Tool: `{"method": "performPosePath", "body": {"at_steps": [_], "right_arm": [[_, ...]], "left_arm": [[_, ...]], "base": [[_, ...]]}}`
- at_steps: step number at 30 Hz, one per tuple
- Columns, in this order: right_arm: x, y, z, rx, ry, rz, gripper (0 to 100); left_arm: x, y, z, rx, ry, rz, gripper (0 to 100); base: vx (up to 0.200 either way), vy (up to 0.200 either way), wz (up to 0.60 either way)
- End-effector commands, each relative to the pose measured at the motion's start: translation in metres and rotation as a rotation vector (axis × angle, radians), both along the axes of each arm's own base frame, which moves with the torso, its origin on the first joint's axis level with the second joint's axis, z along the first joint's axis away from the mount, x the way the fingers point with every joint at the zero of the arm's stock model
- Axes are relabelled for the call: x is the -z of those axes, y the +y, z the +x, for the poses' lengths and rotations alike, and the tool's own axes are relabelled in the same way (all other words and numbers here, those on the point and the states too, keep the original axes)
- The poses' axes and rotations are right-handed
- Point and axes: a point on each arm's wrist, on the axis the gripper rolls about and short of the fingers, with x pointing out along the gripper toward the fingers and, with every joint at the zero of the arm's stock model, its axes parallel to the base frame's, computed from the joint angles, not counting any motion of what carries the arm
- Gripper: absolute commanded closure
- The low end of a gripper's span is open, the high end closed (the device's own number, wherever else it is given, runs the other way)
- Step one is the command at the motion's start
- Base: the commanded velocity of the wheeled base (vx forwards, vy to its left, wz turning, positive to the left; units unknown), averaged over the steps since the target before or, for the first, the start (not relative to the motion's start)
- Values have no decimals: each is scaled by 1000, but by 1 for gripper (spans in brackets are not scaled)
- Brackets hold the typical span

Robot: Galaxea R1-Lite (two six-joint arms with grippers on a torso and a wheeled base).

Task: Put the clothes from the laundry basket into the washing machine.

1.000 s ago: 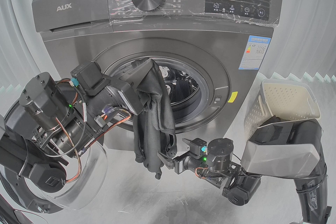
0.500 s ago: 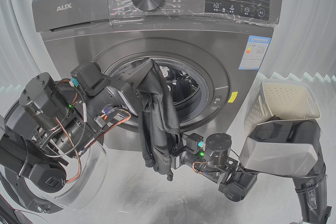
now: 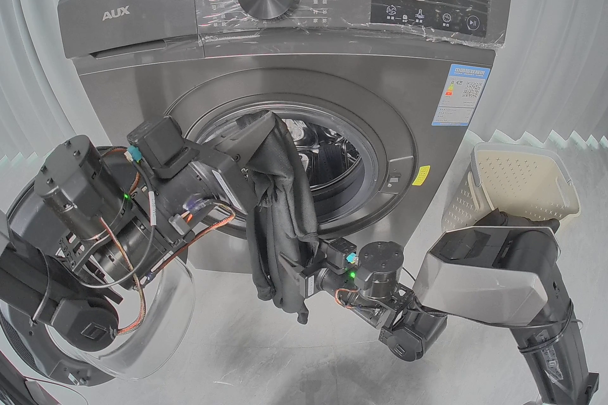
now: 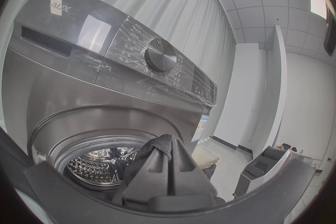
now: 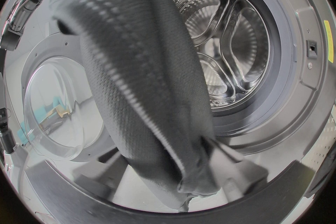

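A dark grey knit garment hangs in a long bunched fold in front of the open mouth of the grey metal front-loading washing machine. Its top is level with the upper left part of the port. Its lower end drops below the port's rim and hangs clear of the floor. None of it lies in the ribbed steel drum.

The left gripper is clenched on the garment's top edge. In the left wrist view its two dark fingers press together with a tuft of cloth pinched at their tips.

The right gripper sits low, against the lower part of the hanging fold. In the right wrist view its fingers stand apart and unclosed, and the cloth's bottom end hangs between them, touching one.

The machine's round clear-glass door is swung wide open on the robot's left, beneath the left arm. A cream perforated plastic laundry basket stands on the floor just beside the machine on the robot's right, tilted, behind the right arm. A pale pleated curtain hangs behind the machine.
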Motion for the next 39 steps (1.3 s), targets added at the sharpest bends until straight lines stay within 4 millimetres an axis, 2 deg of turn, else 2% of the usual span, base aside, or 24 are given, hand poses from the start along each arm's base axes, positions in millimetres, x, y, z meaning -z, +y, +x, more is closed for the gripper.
{"method": "performPosePath", "body": {"at_steps": [1,9,12,16,18,20,21,24,26,32,37,38,39], "right_arm": [[2,0,3,8,-3,3,100],[0,-7,2,22,-7,15,100],[-8,-16,2,40,-6,16,100],[-25,-35,10,100,-22,29,100],[-37,-43,15,124,-43,45,100],[-41,-45,16,132,-50,51,100],[-48,-47,16,135,-61,60,100],[-60,-44,13,127,-78,75,100],[-61,-43,12,122,-82,77,100],[-80,-32,2,87,-108,103,100],[-86,-31,0,90,-117,111,100],[-86,-31,0,90,-117,111,100],[-88,-31,-1,90,-122,116,100]], "left_arm": [[1,2,-2,-1,3,2,100],[3,4,-3,-4,10,7,100],[8,7,-5,-13,27,19,100],[28,23,-6,-64,85,71,100],[46,31,-14,-67,137,133,100],[55,34,-18,-66,161,167,100],[68,37,-25,-50,198,220,100],[88,41,-33,-17,261,292,100],[93,41,-33,-15,278,305,100],[124,40,-33,-1,380,397,100],[135,38,-33,36,372,421,100],[136,38,-33,36,372,423,0],[136,37,-33,36,373,424,0]], "base": [[0,0,0],[0,0,0],[0,0,0],[0,0,0],[0,0,0],[0,0,0],[0,0,0],[0,0,0],[0,0,0],[0,0,0],[0,0,0],[0,0,0],[0,0,0]]}}
